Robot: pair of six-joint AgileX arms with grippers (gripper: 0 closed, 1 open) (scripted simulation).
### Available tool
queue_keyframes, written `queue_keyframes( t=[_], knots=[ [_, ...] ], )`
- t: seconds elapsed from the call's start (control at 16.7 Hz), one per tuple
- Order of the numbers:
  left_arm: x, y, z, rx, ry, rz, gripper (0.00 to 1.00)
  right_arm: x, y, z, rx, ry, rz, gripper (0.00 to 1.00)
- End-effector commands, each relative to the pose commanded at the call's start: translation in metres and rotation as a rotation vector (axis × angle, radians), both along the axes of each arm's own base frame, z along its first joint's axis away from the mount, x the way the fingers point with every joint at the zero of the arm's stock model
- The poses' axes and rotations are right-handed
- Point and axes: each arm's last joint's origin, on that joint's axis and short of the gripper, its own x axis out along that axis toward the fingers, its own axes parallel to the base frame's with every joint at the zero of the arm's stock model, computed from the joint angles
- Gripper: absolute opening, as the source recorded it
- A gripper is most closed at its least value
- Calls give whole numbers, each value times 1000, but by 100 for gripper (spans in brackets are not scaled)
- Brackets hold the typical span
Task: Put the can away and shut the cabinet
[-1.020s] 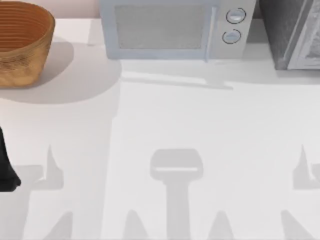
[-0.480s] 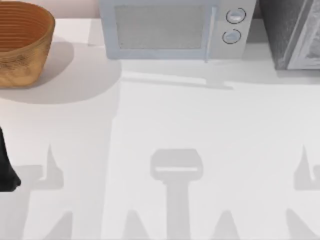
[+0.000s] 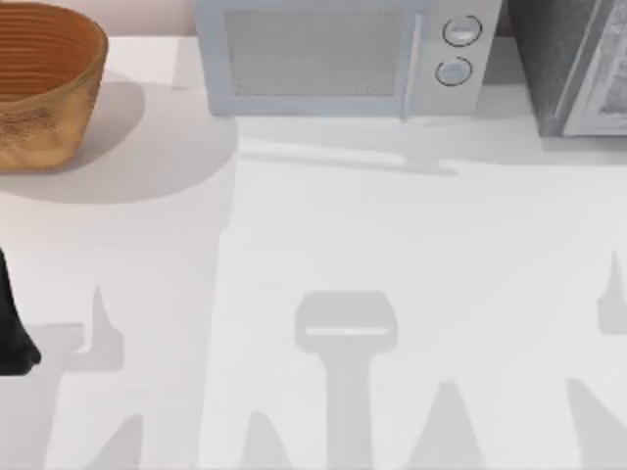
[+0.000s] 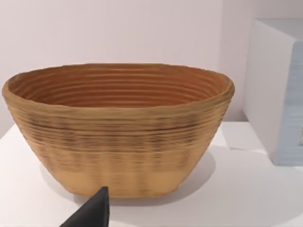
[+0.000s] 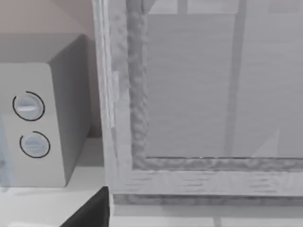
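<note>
I'm facing my right gripper's camera at the cabinet beside the microwave; left arm idling at table's left edge. Can't tell either grip state.

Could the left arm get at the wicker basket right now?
Probably yes. The left arm sits at the table's left edge, and the basket stands apart from the microwave with bare table between arm and basket.

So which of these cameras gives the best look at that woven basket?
The left wrist view: the basket shows whole from the side, with its ribbed inside and its rim, standing on the white table. The top view has it at the far left corner, cut off by the picture's edge.
</note>
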Motion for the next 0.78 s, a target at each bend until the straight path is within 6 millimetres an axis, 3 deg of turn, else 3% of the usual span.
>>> queue_keyframes(
  t=[0.36, 0.78],
  knots=[
    [0, 0, 0, 0, 0, 0, 100, 30, -68, 2, 21, 23, 1, 100],
    [0, 0, 0, 0, 0, 0, 100, 27, -149, -21, 3, 10, -5, 100]
  ],
)
